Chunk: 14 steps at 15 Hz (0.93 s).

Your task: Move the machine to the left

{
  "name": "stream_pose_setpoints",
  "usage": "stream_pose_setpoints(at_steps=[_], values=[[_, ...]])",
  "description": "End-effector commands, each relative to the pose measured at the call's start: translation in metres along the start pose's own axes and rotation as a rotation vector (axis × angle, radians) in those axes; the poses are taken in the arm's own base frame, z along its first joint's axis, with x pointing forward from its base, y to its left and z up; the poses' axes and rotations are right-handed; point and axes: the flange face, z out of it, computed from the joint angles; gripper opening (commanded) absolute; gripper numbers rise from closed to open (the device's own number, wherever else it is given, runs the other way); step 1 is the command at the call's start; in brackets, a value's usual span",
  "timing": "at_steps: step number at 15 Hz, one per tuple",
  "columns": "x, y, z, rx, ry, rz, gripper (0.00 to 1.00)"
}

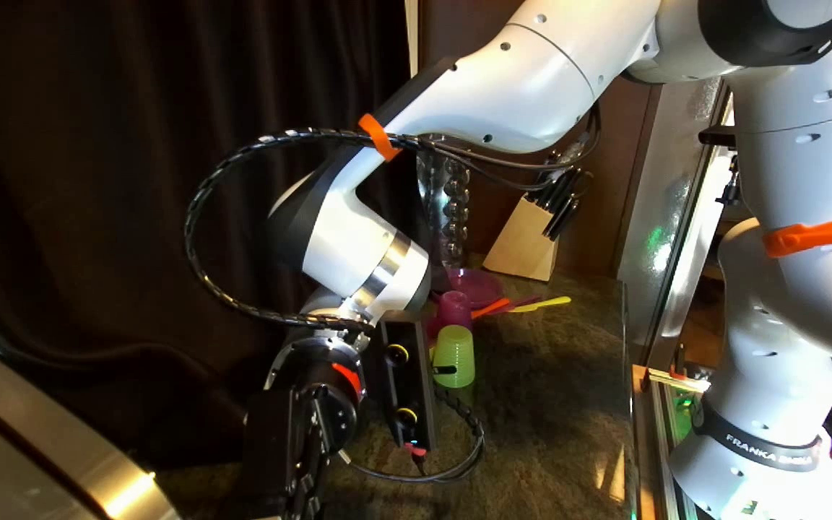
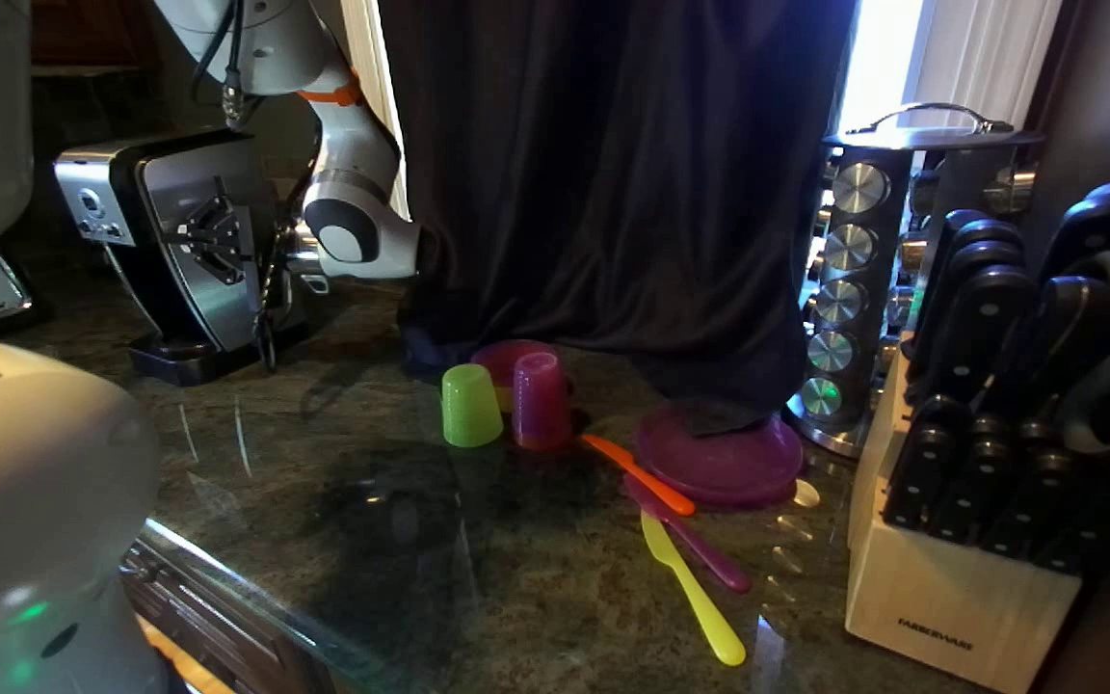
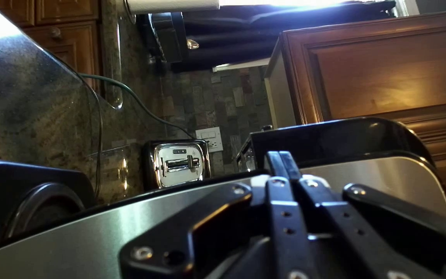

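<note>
Mottled worktop, dark curtain
End effector closed beside the machine; only the wrist view shows a wall outlet.

- In an exterior view: down along the counter, robot arm near, knife block far.
- In an exterior view: from nearly opposite, knife block near right, coffee machine far left.
- Both exterior views share the green tumbler.
- Wrist view: from behind the end effector, close along the coffee machine, facing a toaster.

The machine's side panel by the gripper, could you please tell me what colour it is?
The machine's side panel is silver, and shows best in an exterior view.
</note>
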Motion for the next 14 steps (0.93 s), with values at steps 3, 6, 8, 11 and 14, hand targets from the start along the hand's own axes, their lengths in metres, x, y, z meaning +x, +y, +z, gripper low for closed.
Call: stream_pose_setpoints(at_steps=[3, 6, 8, 11, 14], values=[[-0.024, -0.008, -0.009, -0.063, 0.043, 0.11, 0.0], [-0.044, -0.008, -0.005, -0.052, 0.034, 0.187, 0.0], [-0.058, -0.01, 0.005, -0.033, -0.003, 0.251, 0.0], [-0.075, -0.02, 0.018, -0.064, -0.016, 0.276, 0.0], [-0.065, -0.019, 0.019, -0.055, -0.029, 0.238, 0.01]])
